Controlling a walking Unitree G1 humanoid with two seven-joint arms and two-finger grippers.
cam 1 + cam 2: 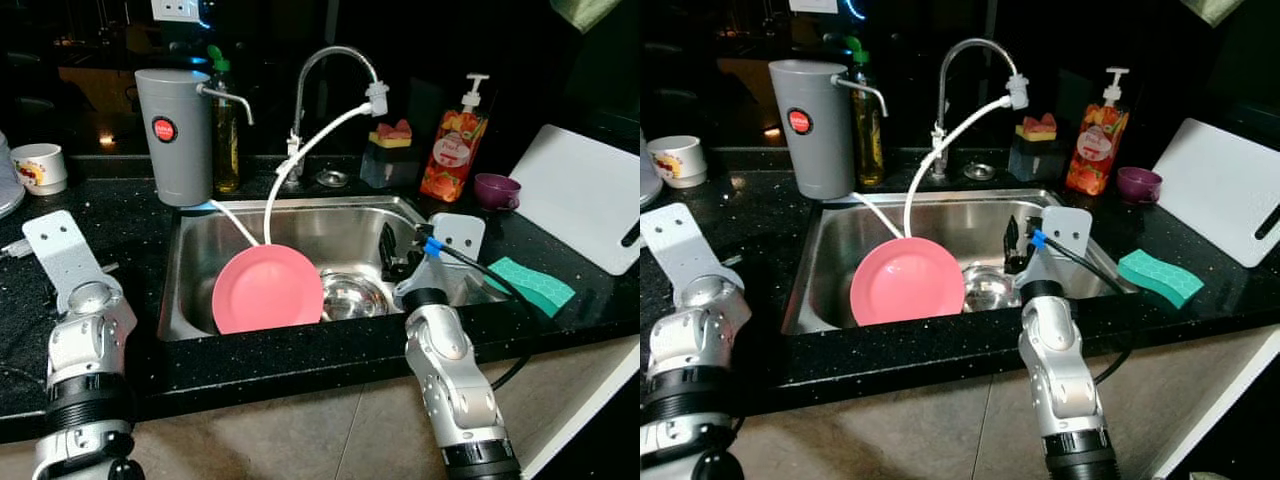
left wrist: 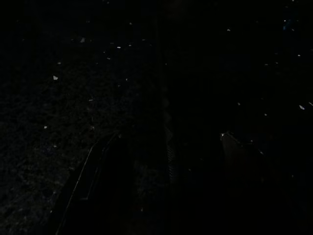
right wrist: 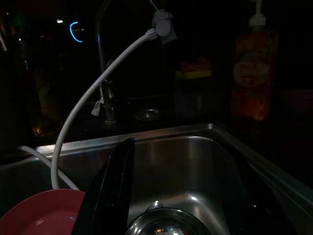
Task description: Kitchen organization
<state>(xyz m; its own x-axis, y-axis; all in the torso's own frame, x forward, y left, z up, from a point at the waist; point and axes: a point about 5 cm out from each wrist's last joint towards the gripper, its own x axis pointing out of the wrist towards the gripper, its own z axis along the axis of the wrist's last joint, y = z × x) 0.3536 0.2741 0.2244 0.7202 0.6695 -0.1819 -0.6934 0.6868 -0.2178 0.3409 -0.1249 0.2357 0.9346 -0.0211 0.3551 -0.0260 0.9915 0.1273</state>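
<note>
A black speckled stone tabletop (image 1: 120, 225) spans the frame, with a stainless steel sink (image 1: 300, 225) set at its centre. A white cutting board (image 1: 585, 195) leans at the right edge. A round pink plate (image 1: 267, 290) stands tilted in the sink at lower centre, just beside a shiny steel bowl (image 1: 352, 296). The right hand (image 1: 388, 252) reaches into the sink right of the bowl, fingers parted, grasping nothing. The left hand (image 1: 60, 250) rests at lower left; its grip I cannot tell. A green sponge (image 1: 531, 285) lies at the right.
</note>
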